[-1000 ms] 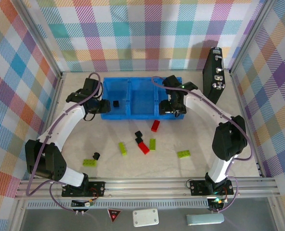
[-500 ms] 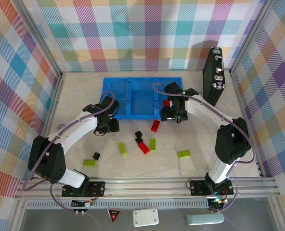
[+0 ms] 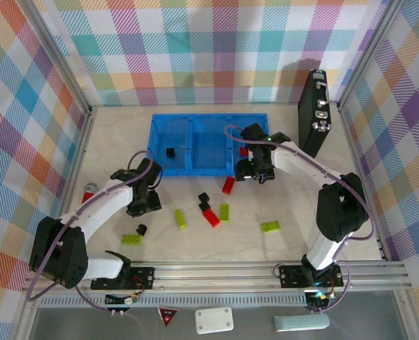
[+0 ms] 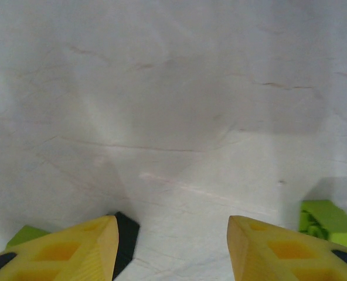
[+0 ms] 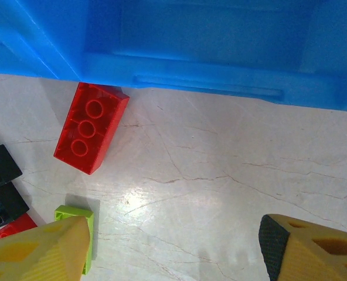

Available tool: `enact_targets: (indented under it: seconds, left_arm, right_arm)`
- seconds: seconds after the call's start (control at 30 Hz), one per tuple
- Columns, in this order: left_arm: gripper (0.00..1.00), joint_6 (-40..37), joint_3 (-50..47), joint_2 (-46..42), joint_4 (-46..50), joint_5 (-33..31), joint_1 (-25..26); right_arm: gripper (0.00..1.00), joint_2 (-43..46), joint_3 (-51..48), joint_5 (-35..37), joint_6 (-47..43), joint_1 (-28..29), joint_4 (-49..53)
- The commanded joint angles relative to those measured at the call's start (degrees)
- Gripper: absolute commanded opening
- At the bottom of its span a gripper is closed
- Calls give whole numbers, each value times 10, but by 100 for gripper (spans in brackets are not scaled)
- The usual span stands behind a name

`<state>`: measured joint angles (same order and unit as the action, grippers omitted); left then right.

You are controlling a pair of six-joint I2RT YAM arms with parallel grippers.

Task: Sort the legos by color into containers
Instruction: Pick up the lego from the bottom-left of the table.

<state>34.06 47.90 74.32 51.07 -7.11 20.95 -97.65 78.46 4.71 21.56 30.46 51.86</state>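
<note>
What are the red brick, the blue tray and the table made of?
The red brick looks like hard, glossy plastic: smooth faces, moulded round studs. The blue tray seems plastic too, smooth with moulded ridges. The table looks like pale polished stone, veined and shiny, though it could be printed laminate.

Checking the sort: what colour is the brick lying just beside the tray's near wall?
The brick is red, clearest in the right wrist view.

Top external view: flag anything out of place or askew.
A small red-and-silver cylinder lies at far left, no brick at all. One red brick sits tilted against the front wall of the blue tray, outside any compartment.
</note>
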Motion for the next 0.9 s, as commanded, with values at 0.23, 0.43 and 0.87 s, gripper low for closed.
enact_targets:
  seconds: [0.23,0.43,0.87]
  left_arm:
    - [61,37,-73,-17,-23,39,-37]
    - [61,48,-106,-6,-59,82,-39]
    - [52,66,-126,-45,-53,113,-23]
  right_arm:
    - [77,21,-11,-11,-3,9,-3]
    - [77,27,-16,-6,2,11,-1]
    - [77,31,-27,-6,10,17,-2]
